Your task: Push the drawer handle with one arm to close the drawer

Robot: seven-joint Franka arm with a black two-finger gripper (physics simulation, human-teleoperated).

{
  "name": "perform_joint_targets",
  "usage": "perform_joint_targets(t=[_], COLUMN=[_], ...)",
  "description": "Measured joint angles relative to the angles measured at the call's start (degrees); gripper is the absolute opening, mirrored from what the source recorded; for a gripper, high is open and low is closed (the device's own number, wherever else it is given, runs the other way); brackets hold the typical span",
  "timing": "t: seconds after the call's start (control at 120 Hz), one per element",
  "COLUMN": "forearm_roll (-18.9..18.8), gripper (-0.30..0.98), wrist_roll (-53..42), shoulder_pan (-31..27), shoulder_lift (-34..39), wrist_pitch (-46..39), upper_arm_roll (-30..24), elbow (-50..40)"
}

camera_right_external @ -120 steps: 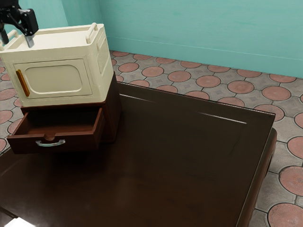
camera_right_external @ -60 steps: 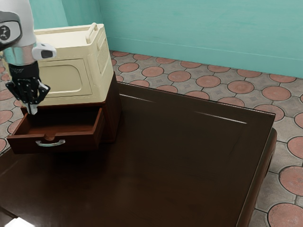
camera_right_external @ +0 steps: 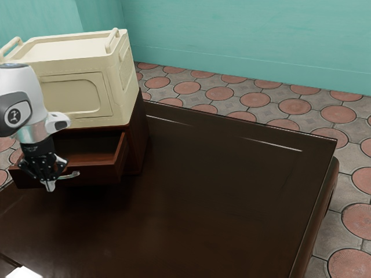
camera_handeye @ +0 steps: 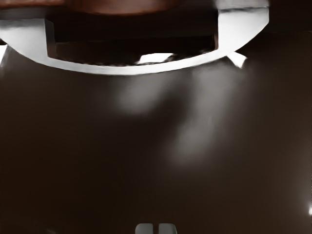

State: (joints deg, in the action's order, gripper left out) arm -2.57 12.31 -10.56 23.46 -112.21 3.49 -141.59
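Note:
My gripper is shut, pointing down just in front of the drawer's face, by the handle, and it hides part of that handle. The brown wooden drawer stands pulled out of its cabinet. In the wrist view the silver curved handle spans the drawer front, and my gripper has its tips close together, apart from the handle. A strip of the drawer shows behind the handle.
A cream box with raised side rails sits on top of the cabinet. The dark glossy table extends in front of the drawer and toward the exterior view's right. A white object lies at the near lower-left corner.
From above the cream box, my hand has come down past the drawer's opening to the front of its face. The fingers, apart one second ago, have shut. The drawer has not visibly moved.

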Motion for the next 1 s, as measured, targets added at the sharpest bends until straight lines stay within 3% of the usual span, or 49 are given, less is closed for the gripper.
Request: perform_joint_targets(t=[0.467,1.0], forearm_roll=[-1.69,-4.15], gripper=[-0.1,-0.1], wrist_roll=[1.85,3.86], shoulder_pan=[-1.91,-4.45], shoulder_lift=[-7.93,-14.08], wrist_pitch=[-21.13,-33.84], upper_arm_roll=[0.22,0.24], elbow=[-0.89,2.25])
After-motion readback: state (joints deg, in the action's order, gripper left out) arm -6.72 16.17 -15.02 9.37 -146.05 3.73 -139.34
